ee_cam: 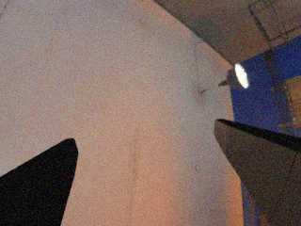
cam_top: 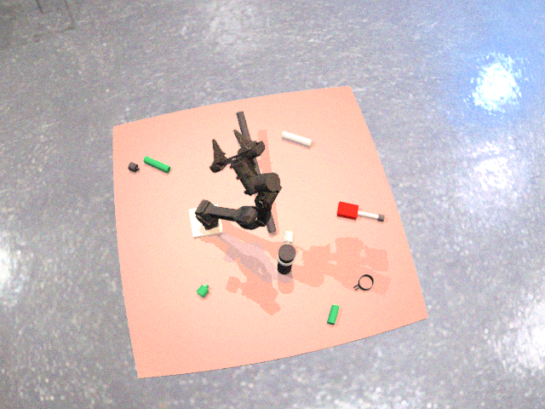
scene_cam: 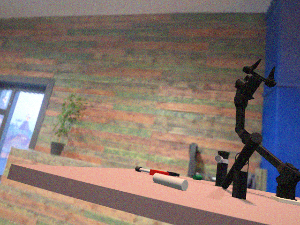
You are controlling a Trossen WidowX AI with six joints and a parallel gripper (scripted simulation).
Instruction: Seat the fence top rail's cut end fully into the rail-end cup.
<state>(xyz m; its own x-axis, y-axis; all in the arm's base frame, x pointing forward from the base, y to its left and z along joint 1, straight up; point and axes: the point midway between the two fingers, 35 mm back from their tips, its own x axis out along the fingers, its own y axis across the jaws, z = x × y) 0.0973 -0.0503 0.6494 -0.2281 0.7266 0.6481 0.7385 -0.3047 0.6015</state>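
The dark rail (cam_top: 243, 125) (scene_cam: 232, 173) runs slanted across the mat (cam_top: 175, 334), partly under my arm. Its lower end lies near the foot of the big dark post (cam_top: 286, 254) (scene_cam: 221, 173). The white rail-end cup (cam_top: 288, 236) (scene_cam: 218, 158) hangs on a white band (scene_cam: 225, 161) near the post cap, and the rail end is outside the cup. A shorter dark post (scene_cam: 239, 185) stands beside the rail; its loop cap is hard to make out. My gripper (cam_top: 224, 136) (scene_cam: 266, 63) (ee_cam: 147, 136) is open and empty. It points upward, high above the rail, touching nothing.
A white cylinder (cam_top: 295, 138) (scene_cam: 170, 181), a red block with a marker (cam_top: 347, 210) (scene_cam: 158, 172), two green cylinders (cam_top: 157, 164) (cam_top: 333, 313), a small green piece (cam_top: 202, 290), a black ring clamp (cam_top: 364, 282) and a small dark piece (cam_top: 133, 166) lie scattered on the mat.
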